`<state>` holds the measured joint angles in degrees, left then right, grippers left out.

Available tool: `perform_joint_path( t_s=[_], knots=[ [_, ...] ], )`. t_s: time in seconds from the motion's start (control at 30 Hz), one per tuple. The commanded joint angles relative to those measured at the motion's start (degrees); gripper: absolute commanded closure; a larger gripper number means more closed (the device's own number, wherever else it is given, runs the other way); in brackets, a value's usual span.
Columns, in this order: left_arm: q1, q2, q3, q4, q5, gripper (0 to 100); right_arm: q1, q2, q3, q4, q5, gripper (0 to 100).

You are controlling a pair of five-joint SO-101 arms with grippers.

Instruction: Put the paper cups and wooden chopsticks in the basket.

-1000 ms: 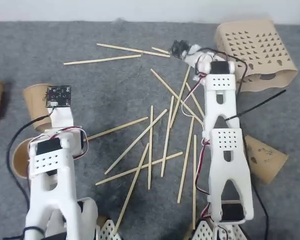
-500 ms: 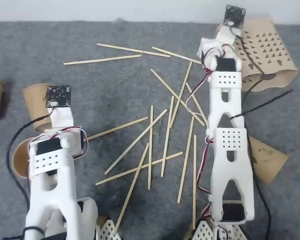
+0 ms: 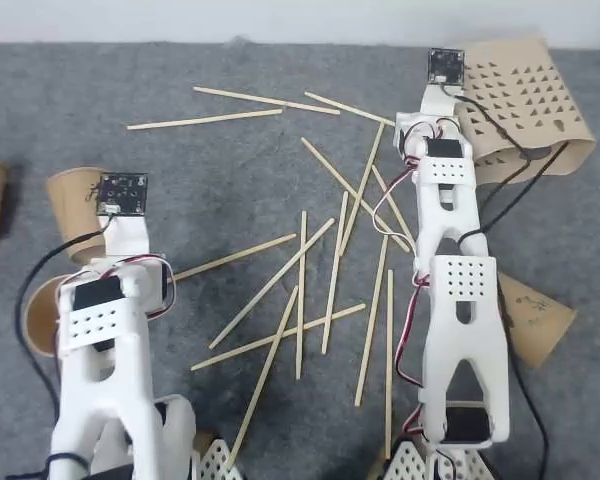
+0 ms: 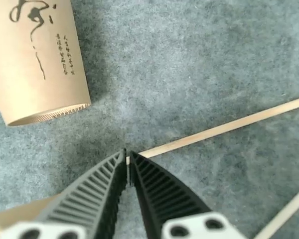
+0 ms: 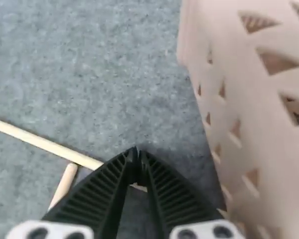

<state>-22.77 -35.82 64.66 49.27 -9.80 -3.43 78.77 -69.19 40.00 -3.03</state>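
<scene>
The fingers of the left gripper (image 4: 128, 158) are pressed together with nothing between them, as far as I can see. One chopstick (image 4: 224, 127) begins just at their tips and runs away to one side, and a paper cup (image 4: 37, 64) lies on its side a little beyond them. The right gripper (image 5: 138, 153) is also closed and empty. Another chopstick (image 5: 37, 140) passes just under its tips, and the basket (image 5: 249, 104) stands close beside them. I judge the chopsticks to be light, stiff and smooth. They lie flat on the gray cloth (image 4: 189, 59), so the fingers should open and pinch one near its middle, or it may tilt and slip. The cup is light and thin-walled, so it is better taken gently at the rim.
</scene>
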Motion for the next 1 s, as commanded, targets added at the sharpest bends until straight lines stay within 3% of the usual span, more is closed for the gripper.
perform_joint_path(
  t_s=[0.0,0.17,0.33,0.47,0.67,0.77,0.97],
  knots=[
    [-0.4,-0.3,0.4,-0.1,-0.7,99,0.4,-5.0,-0.4,1.7,1.8,99.1],
    [-0.4,-0.3,0.4,-0.1,-0.7,99,-3.3,-6.0,-2.6,21.8,8.7,99.1],
    [-0.2,-0.3,0.4,-0.1,-0.7,99,-5.1,-7.1,-3.9,34.0,11.7,99.1],
    [-0.1,-0.3,0.4,-0.1,-0.7,99,-7.3,-8.5,-10.0,46.5,12.0,99.1],
    [-0.1,-0.3,0.4,-0.2,-0.7,99,-10.3,-8.9,-26.0,61.8,19.9,99.0],
    [-0.1,-0.3,0.4,-0.2,-0.7,99,-8.6,-9.5,-26.9,56.2,16.4,99.1],
    [-0.2,-0.3,0.4,-0.2,-0.7,99,-4.1,-6.9,-22.6,31.6,-6.0,99.1]
  ],
)
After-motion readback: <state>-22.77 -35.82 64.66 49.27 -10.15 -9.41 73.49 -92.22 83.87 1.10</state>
